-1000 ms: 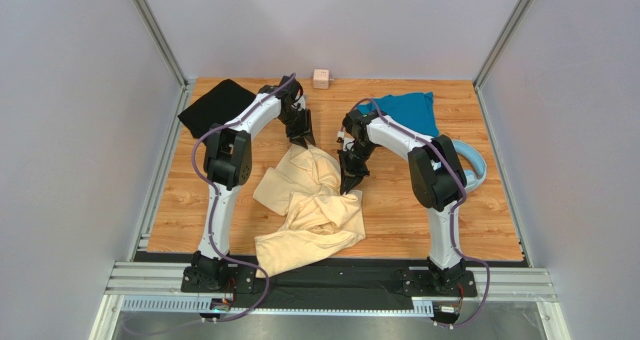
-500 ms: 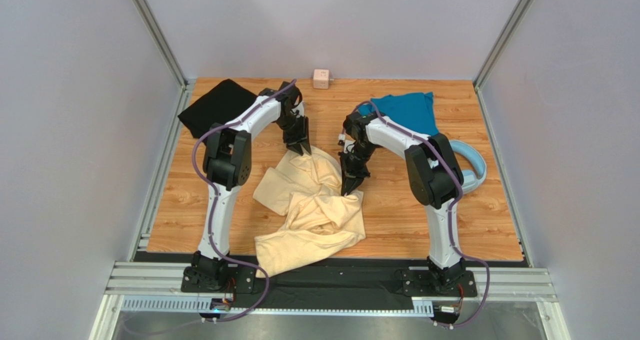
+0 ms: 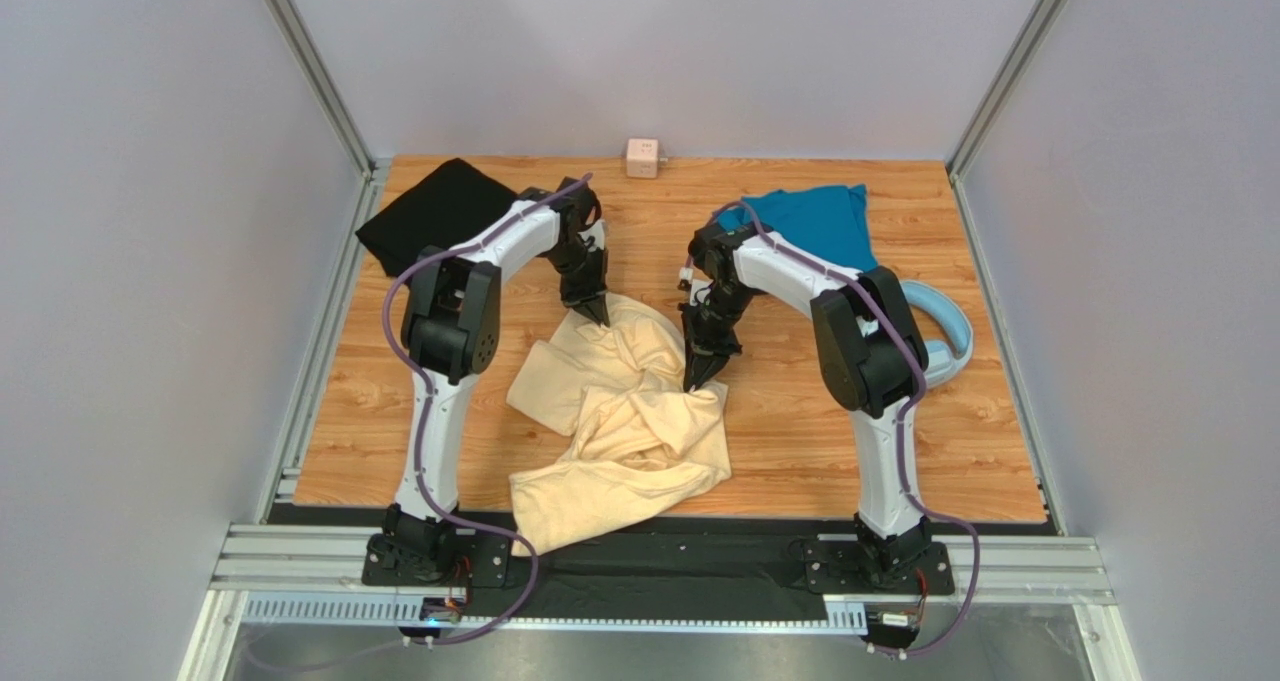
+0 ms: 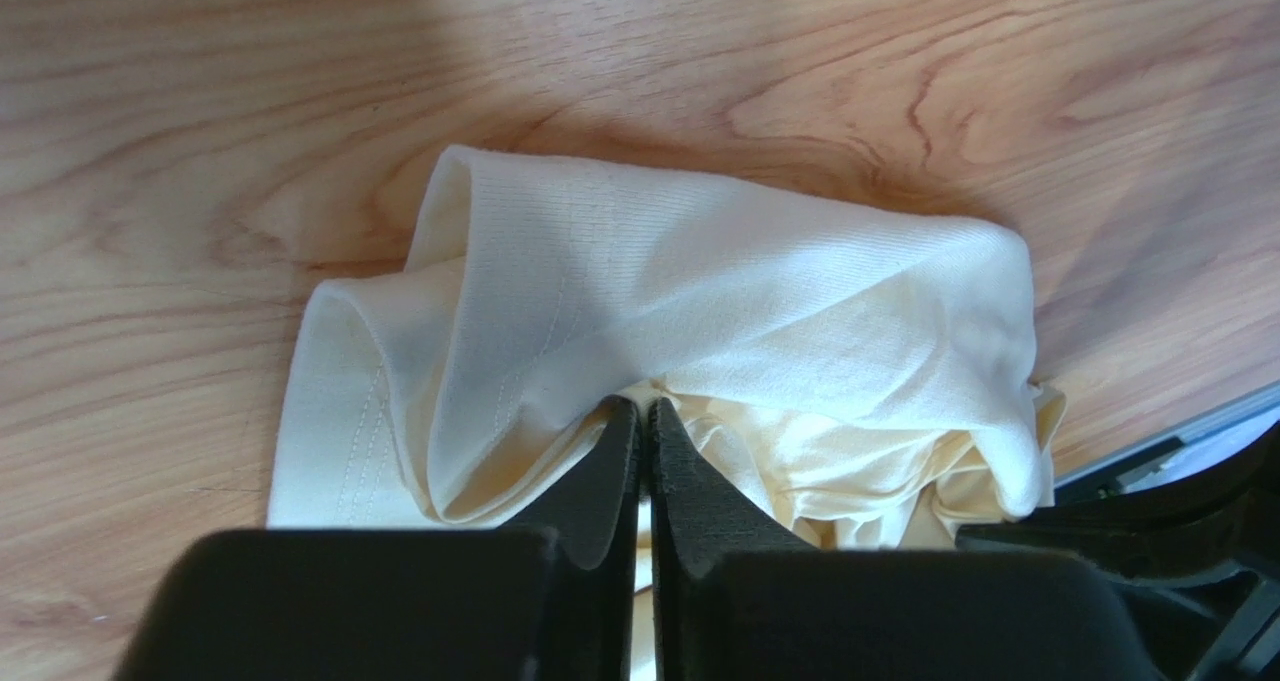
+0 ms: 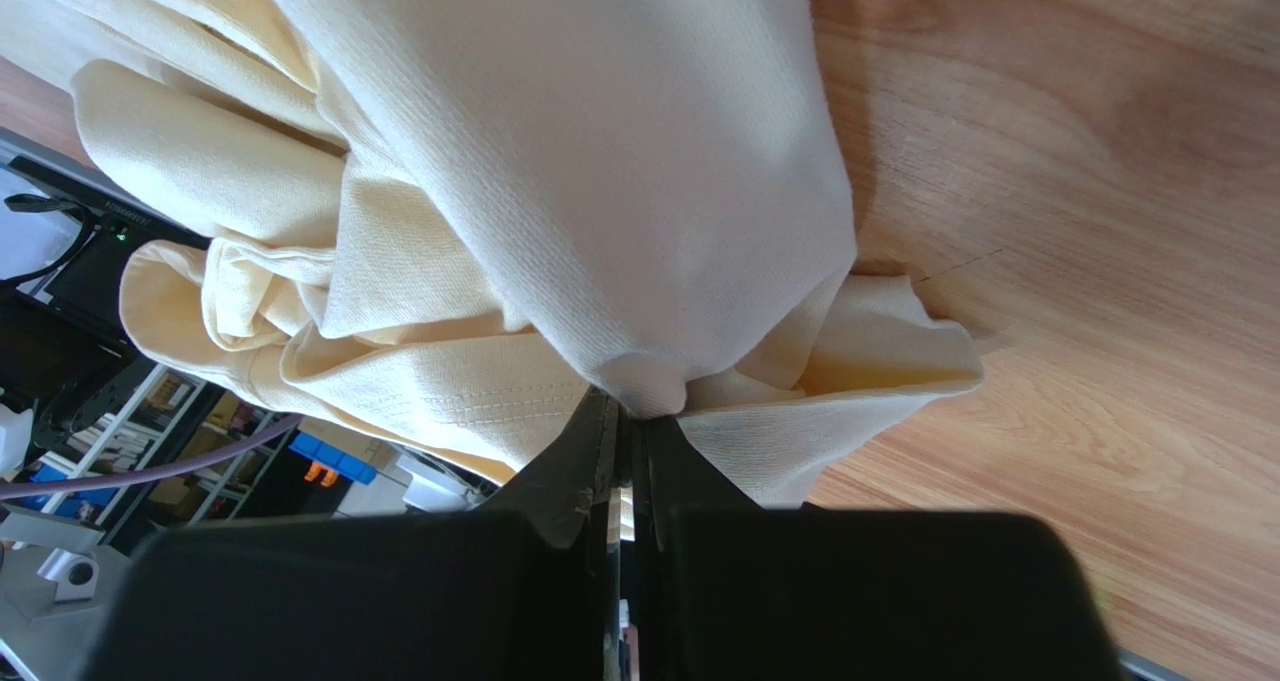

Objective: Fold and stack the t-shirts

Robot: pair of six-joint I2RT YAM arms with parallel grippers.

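The cream-yellow t-shirt [image 3: 624, 411] lies crumpled in the middle of the wooden table [image 3: 796, 441], bunched into soft ridges and twisted folds, with one hem stitched in a double row. The left hand [image 4: 643, 411] is closed on a fold at its far edge. The right hand [image 5: 624, 411] pinches a gathered bulge at its right side. The teal t-shirt [image 3: 812, 224] sits at the far right and the black t-shirt [image 3: 428, 216] at the far left, both well apart from the cream-yellow one.
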